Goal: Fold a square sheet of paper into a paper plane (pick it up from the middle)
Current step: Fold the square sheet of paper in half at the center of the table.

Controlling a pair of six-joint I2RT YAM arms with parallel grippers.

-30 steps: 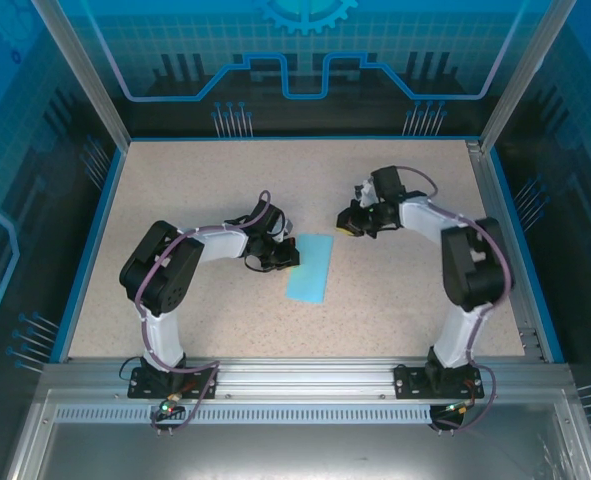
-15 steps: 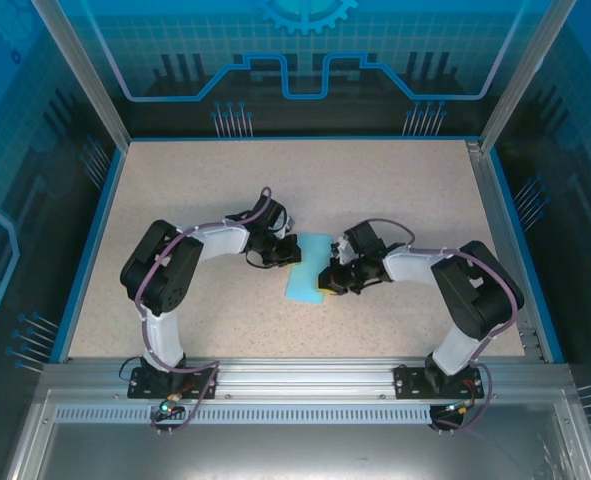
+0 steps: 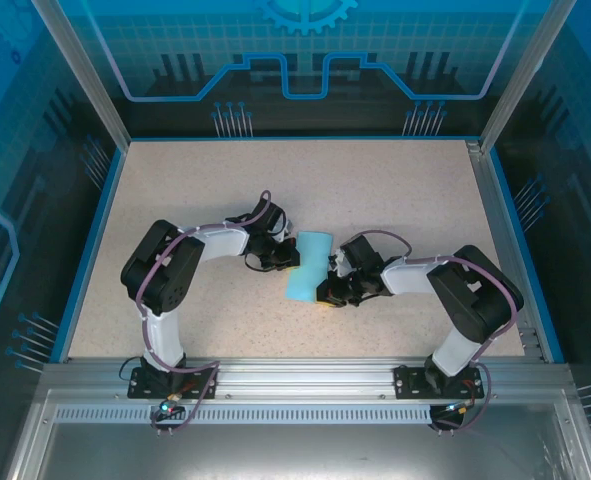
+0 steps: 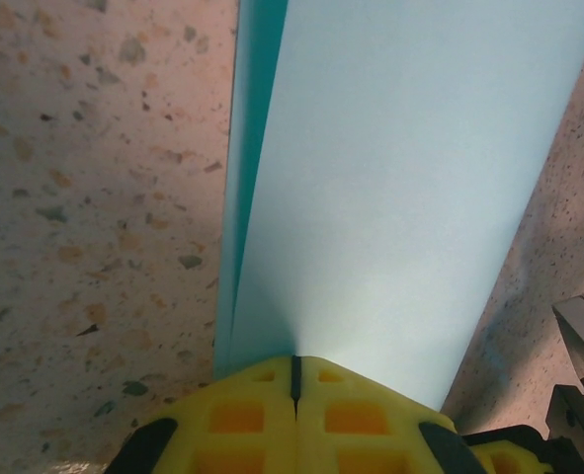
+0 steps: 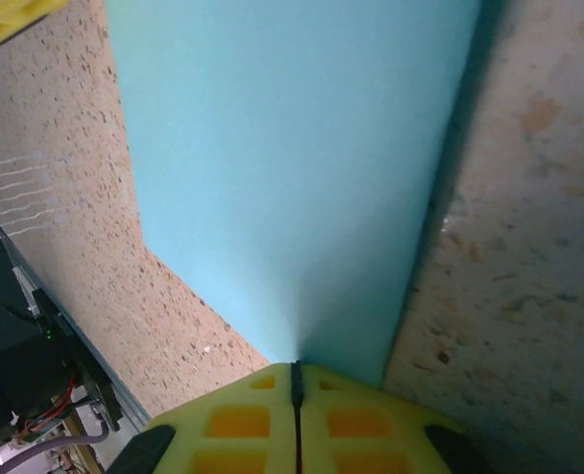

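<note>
- Tabletop: speckled beige, stone-look, matte; lies under the left fingers and the right fingers.
- Blue rim: edges the tabletop, well beyond the fingers.
- Back panel: translucent blue, with grid and gear graphic.
- Side panels: blue, outward of either pair.
- Corner posts: bare aluminium.
- Near rail: aluminium, behind the fingers.
- Light: even, soft shadows.

Lt blue paper, folded to narrow strip

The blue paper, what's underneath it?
The speckled table lies under the blue paper. Along one edge a darker lower layer peeks out, so it looks folded. Anything beneath its middle is covered.
</note>
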